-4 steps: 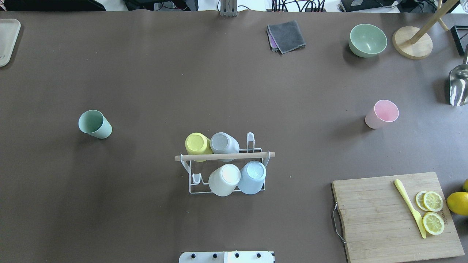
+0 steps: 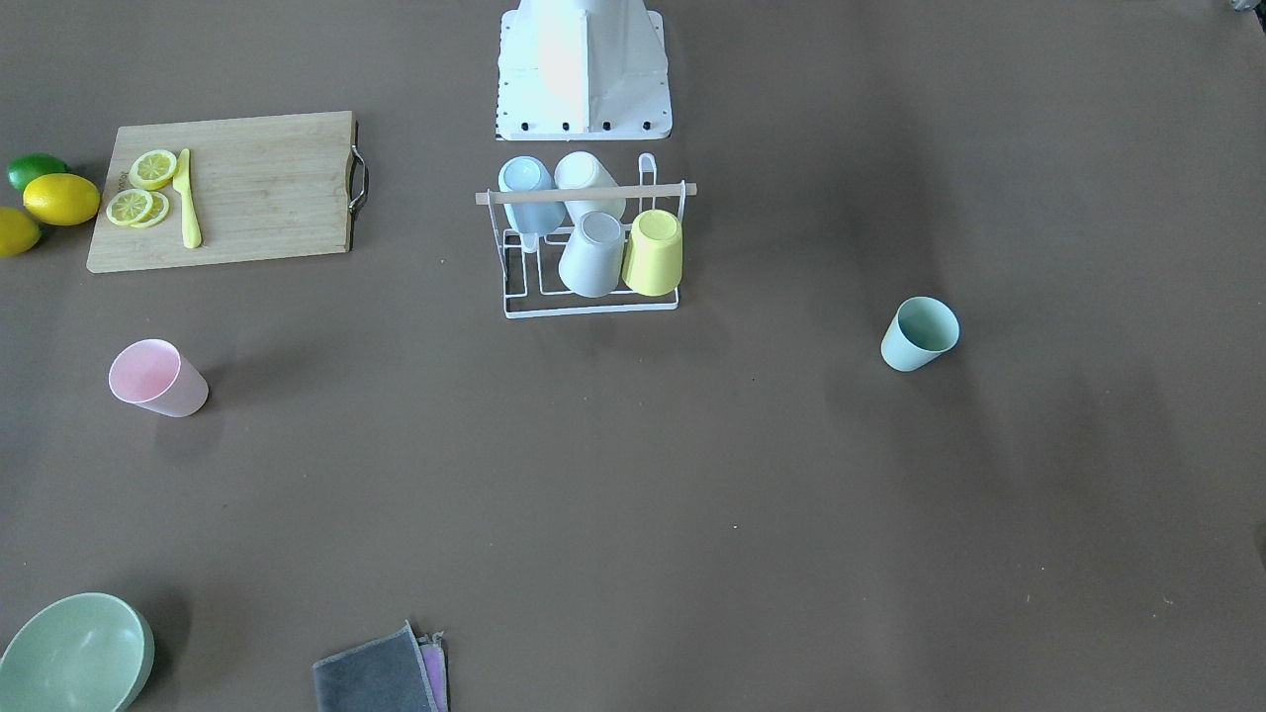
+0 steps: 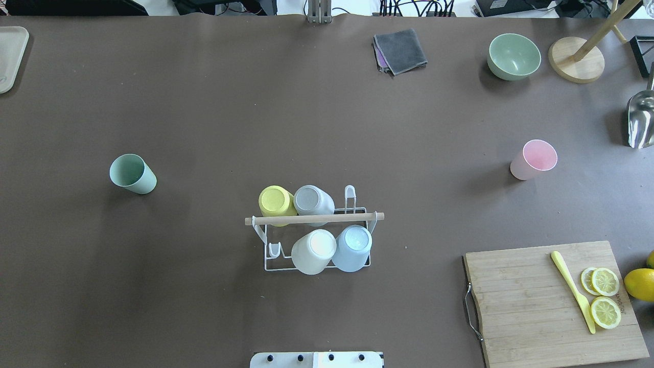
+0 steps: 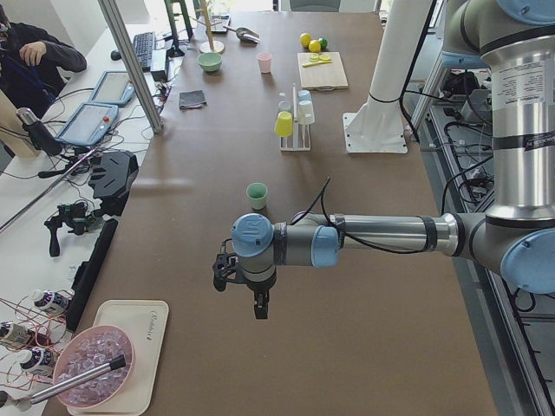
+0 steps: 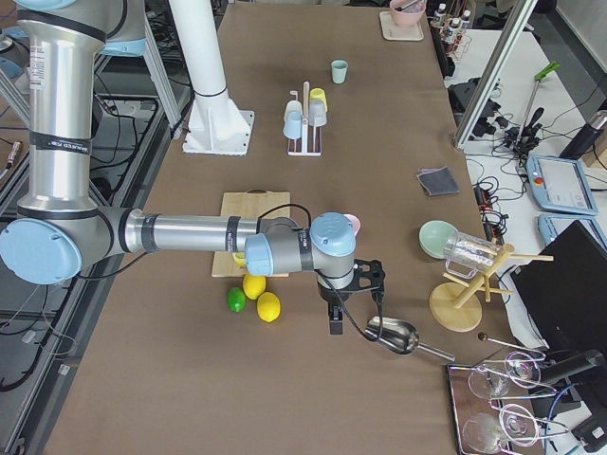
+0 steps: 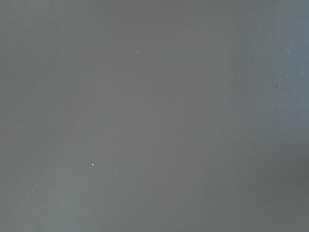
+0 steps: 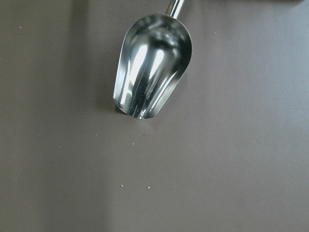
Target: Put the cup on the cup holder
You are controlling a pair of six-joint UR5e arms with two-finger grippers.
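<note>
The white wire cup holder (image 3: pixel 314 219) with its wooden rod stands at the table's middle near the robot base, and also shows in the front view (image 2: pixel 584 194). It holds yellow, grey, white and blue cups upside down. A green cup (image 3: pixel 132 174) stands upright on the left, a pink cup (image 3: pixel 534 159) on the right. My left gripper (image 4: pixel 258 303) hovers over bare table beyond the green cup (image 4: pixel 257 195). My right gripper (image 5: pixel 338 320) hovers by a metal scoop (image 7: pixel 152 67). I cannot tell whether either is open or shut.
A wooden cutting board (image 3: pixel 536 306) with lemon slices and a yellow knife (image 3: pixel 572 290) lies front right. A green bowl (image 3: pixel 513 56), a grey cloth (image 3: pixel 401 50) and a wooden stand (image 3: pixel 576 60) are at the far edge. A tray (image 3: pixel 10 56) sits far left.
</note>
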